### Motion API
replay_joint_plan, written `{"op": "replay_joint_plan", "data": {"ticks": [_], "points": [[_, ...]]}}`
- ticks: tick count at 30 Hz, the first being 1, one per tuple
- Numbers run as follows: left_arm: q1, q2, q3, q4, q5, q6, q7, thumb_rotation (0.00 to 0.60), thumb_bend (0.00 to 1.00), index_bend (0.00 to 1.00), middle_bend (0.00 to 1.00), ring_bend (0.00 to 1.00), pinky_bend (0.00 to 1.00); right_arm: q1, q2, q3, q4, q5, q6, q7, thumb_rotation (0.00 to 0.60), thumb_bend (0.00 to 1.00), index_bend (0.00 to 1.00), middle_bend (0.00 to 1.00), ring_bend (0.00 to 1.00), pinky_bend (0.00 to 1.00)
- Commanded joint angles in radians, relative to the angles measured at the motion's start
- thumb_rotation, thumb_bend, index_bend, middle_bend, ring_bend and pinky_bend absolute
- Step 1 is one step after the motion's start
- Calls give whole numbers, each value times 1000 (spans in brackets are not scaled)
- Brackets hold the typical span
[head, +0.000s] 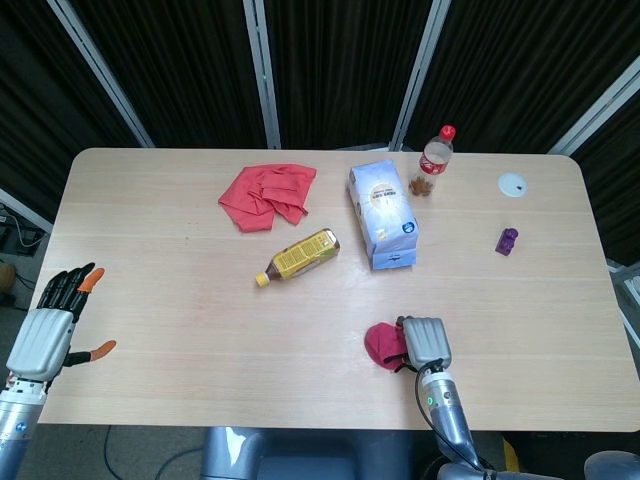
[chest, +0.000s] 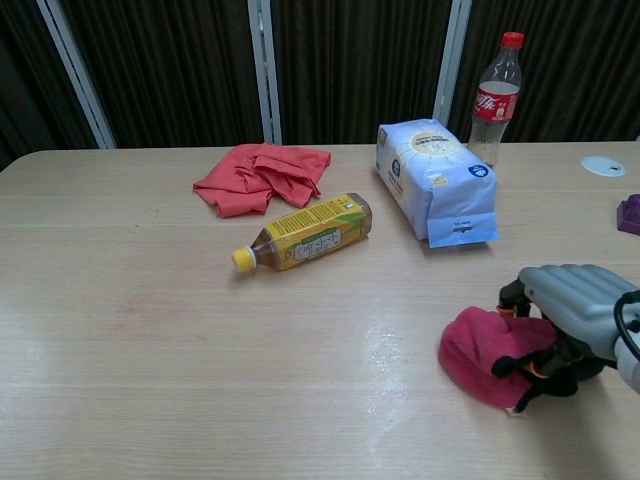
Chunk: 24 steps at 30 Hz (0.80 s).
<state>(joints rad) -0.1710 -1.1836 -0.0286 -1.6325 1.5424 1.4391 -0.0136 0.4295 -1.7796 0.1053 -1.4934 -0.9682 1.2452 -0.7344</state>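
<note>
The right hand (chest: 565, 325) grips a crumpled magenta cloth (chest: 485, 352) against the table (head: 200, 330), fingers curled into it for purchase — well nearer than the blue bag (head: 383, 212). Left hand (head: 48, 335) hangs spread, empty.

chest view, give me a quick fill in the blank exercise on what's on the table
The right hand grips a dark ____ cloth.
The yellow-capped tea bottle lies on its ____.
The cola bottle with the red cap stands ____.
The left hand holds ____.

Missing words: pink; side; upright; nothing
</note>
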Motion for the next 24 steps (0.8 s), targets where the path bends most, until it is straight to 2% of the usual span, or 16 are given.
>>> {"op": "replay_joint_plan", "data": {"ticks": [1, 8, 14, 17, 19, 21, 24], "points": [[-1, 0, 0, -1, 0, -1, 1, 600, 0, 5, 0, 0, 0, -10, 21, 18, 45, 10, 15, 16, 600, 511, 762, 658, 599, 693], [1, -2, 0, 0, 3, 4, 4, 600, 0, 6, 0, 0, 0, -25, 82, 64, 128, -4, 45, 75, 600, 511, 763, 658, 597, 694], [1, -3, 0, -1, 0, 2, 8, 600, 0, 7, 0, 0, 0, -31, 140, 106, 115, -7, 53, 124, 600, 497, 751, 645, 577, 694], [1, -4, 0, -2, -1, 2, 10, 600, 0, 7, 0, 0, 0, -35, 171, 116, 93, -18, 52, 153, 600, 429, 691, 588, 517, 679], [1, -4, -1, -3, -1, 3, 10, 600, 0, 7, 0, 0, 0, -38, 201, 121, 68, -27, 46, 172, 600, 357, 600, 507, 421, 587], [1, -4, -1, -2, 0, 4, 11, 600, 0, 7, 0, 0, 0, -38, 221, 119, 56, -36, 42, 178, 600, 272, 488, 405, 306, 430], [2, -5, -2, -2, 0, 5, 11, 600, 1, 7, 0, 0, 0, -41, 251, 117, 33, -50, 37, 195, 600, 196, 319, 235, 125, 274]]}}
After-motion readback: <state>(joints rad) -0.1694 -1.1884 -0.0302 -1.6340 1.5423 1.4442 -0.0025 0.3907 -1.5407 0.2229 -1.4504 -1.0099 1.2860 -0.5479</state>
